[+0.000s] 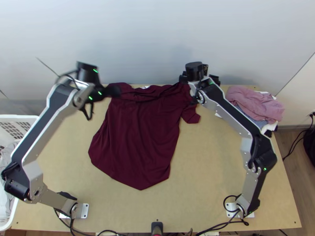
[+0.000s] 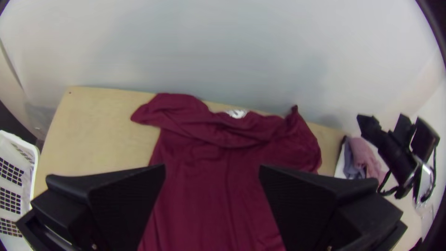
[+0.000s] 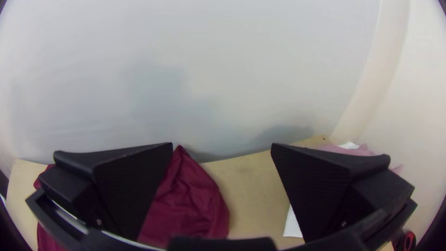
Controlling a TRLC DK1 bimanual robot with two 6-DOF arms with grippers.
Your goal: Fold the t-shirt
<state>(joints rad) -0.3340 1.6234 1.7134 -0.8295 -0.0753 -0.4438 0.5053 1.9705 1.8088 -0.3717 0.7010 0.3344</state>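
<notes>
Two empty sets of jaws are gaping wide, the left gripper [image 2: 212,168] and right gripper [image 3: 222,145] hovering near opposite shoulders of the t-shirt [image 1: 138,135], whose bunched collar end is lying along the far edge of the surface [image 1: 216,173], its long axis running toward the near edge.

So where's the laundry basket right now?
In the top view, the white basket sits at the left edge, beside the table, near the left arm's base.

Maroon t-shirt [image 1: 138,133], spread on wooden table [image 1: 208,188], top edge bunched
</notes>
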